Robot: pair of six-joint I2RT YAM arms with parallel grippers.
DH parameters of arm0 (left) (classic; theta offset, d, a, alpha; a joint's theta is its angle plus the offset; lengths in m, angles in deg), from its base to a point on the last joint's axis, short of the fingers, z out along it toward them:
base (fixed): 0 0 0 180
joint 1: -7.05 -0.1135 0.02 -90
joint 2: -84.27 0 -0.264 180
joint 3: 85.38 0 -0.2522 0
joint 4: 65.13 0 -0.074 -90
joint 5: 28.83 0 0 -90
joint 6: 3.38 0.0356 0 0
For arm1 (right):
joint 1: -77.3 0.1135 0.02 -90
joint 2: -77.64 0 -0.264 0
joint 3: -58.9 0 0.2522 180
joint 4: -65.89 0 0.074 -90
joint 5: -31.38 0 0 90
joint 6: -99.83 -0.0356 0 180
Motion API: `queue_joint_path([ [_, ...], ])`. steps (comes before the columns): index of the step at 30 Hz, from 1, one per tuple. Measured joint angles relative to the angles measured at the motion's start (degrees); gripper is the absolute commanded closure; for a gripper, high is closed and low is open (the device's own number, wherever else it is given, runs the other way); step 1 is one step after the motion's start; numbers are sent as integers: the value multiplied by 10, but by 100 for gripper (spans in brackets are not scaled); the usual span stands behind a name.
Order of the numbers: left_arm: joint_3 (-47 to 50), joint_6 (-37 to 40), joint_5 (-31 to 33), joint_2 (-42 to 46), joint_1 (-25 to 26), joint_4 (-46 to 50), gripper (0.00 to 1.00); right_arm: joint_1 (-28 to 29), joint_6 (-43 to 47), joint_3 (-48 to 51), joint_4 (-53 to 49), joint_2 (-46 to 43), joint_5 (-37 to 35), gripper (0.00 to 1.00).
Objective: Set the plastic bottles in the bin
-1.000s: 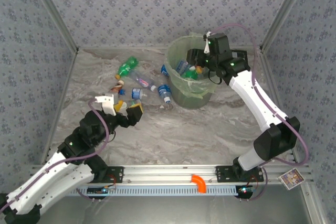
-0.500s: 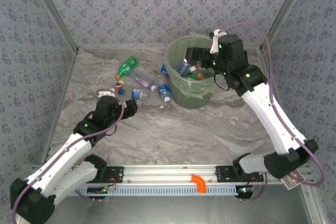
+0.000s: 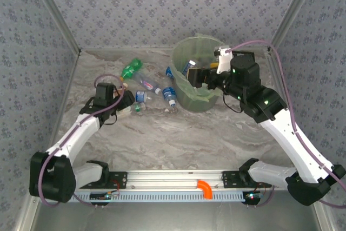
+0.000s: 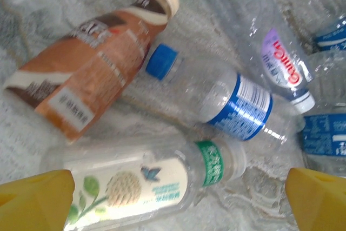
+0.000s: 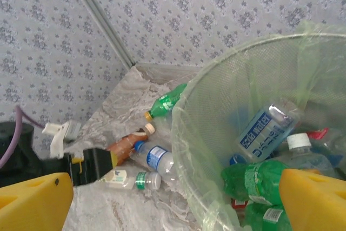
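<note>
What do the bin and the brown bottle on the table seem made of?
Bin: translucent pale-green plastic, its wall letting light through; the fine grid texture and crinkled rim hint at a thin liner. Brown bottle: opaque plastic with a printed, slightly glossy wrap and cream cap, apparently.

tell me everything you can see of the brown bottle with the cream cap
The brown-orange bottle is opaque plastic, with a cream screw cap, cream swirls at shoulder and base, and a pale printed label patch. Capped, it lies on its side on the marbled table, cap toward the upper right of the left wrist view. The blue cap of a clear blue-labelled bottle appears to touch its flank.
</note>
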Motion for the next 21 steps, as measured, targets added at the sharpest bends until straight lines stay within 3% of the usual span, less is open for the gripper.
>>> queue_joint_path([
  [8,-10,10,-21,-43,-26,-27,5,5,2,23,1,-38,7,0],
  [21,55,-1,-71,-13,-27,-50,6,39,2,26,9,-29,6,0],
])
